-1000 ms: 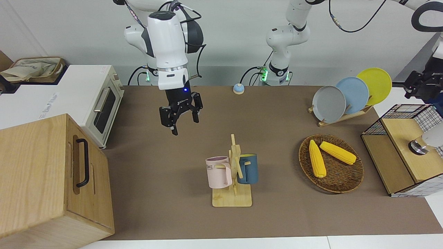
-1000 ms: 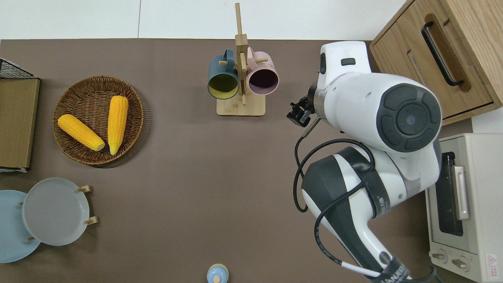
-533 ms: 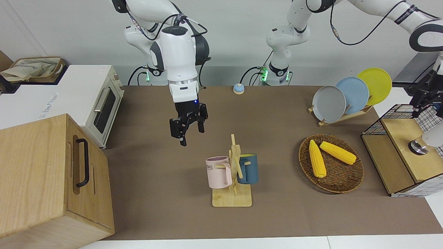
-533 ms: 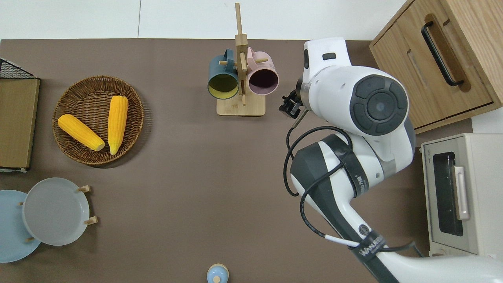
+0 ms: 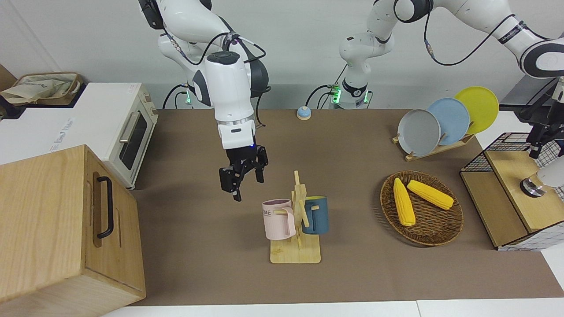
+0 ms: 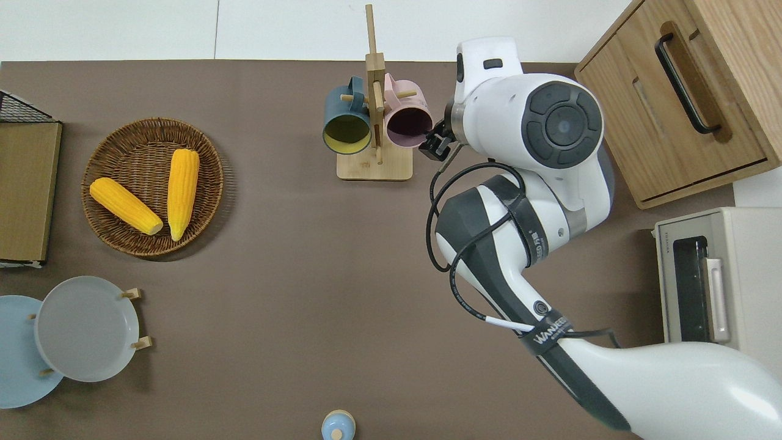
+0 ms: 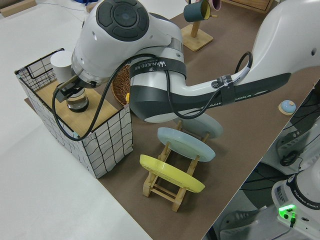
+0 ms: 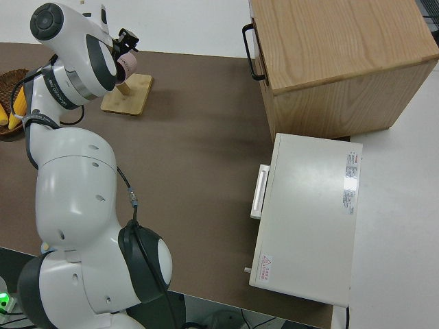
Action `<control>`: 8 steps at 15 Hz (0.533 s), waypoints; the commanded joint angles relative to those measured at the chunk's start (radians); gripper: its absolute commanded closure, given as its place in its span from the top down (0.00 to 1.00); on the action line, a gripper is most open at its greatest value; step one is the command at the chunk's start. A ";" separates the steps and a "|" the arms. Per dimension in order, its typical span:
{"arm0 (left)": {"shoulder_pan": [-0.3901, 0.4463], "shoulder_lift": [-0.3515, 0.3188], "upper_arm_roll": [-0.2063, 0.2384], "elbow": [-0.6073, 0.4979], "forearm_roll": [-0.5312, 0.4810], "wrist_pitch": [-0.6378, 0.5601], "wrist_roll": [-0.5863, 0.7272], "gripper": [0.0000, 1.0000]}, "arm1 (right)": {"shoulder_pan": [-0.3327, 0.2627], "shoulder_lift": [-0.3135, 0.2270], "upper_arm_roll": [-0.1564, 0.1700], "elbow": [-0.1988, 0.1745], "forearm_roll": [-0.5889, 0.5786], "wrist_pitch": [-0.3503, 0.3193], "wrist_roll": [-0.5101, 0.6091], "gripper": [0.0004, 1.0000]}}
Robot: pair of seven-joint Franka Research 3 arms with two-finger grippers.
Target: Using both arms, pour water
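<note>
My right gripper hangs open and holds nothing. In the overhead view the right gripper is over the table, right beside the rim of the pink mug, toward the right arm's end. The pink mug and a blue mug hang on a wooden rack. My left gripper is low over the wood-and-wire crate, close to a white bottle with a dark base. In the left side view the left gripper covers the bottle's middle. No water shows.
A wicker basket with two corn cobs lies between the rack and the crate. A plate rack stands nearer to the robots. A toaster oven and a wooden cabinet fill the right arm's end. A small blue bell sits near the bases.
My right gripper has moved down and toward the pink mug, still open. My left gripper has come down toward the crate and the white bottle.
</note>
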 commanded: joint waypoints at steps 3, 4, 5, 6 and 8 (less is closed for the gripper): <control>0.006 0.057 -0.006 0.013 -0.149 0.078 0.136 0.99 | 0.036 0.127 -0.003 0.166 -0.022 -0.067 0.004 0.97; 0.004 0.063 -0.006 0.013 -0.151 0.083 0.142 0.99 | 0.045 0.134 -0.006 0.177 -0.025 -0.070 0.008 0.97; 0.004 0.063 -0.006 0.013 -0.151 0.089 0.145 0.99 | 0.047 0.141 -0.008 0.179 -0.025 -0.070 0.008 0.92; 0.004 0.066 -0.007 0.013 -0.152 0.092 0.145 0.99 | 0.048 0.146 -0.009 0.182 -0.025 -0.070 0.008 0.90; 0.004 0.068 -0.019 0.013 -0.152 0.104 0.144 0.99 | 0.051 0.175 -0.012 0.214 -0.026 -0.070 0.008 0.81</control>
